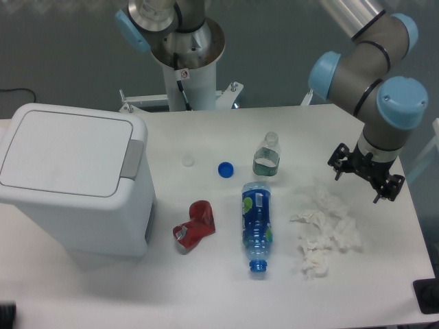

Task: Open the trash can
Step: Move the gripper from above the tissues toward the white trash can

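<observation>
Far across the table (206,288) from the trash can (75,181) hangs my gripper (365,172), near the opposite edge, its two fingers spread with nothing between them. Everything turns on that gap: the trash can lies well apart from me, off toward the other end of the table, with the whole litter of objects between us. Its lid sits flat and shut, and the grey push tab (133,157) runs along the lid edge on the side facing me, its long axis pointing from the front of the table to the back. I judge that I must cross over the clutter and come down on that tab.

Counting outward from the trash can: one crumpled red wrapper (195,225) just beside it, one white cap (188,161), one blue cap (226,168), one blue-labelled bottle (256,225) lying on its side, one small clear bottle (267,157) upright, and one heap of crumpled white tissues (324,232) nearest me. Only this one arm serves.
</observation>
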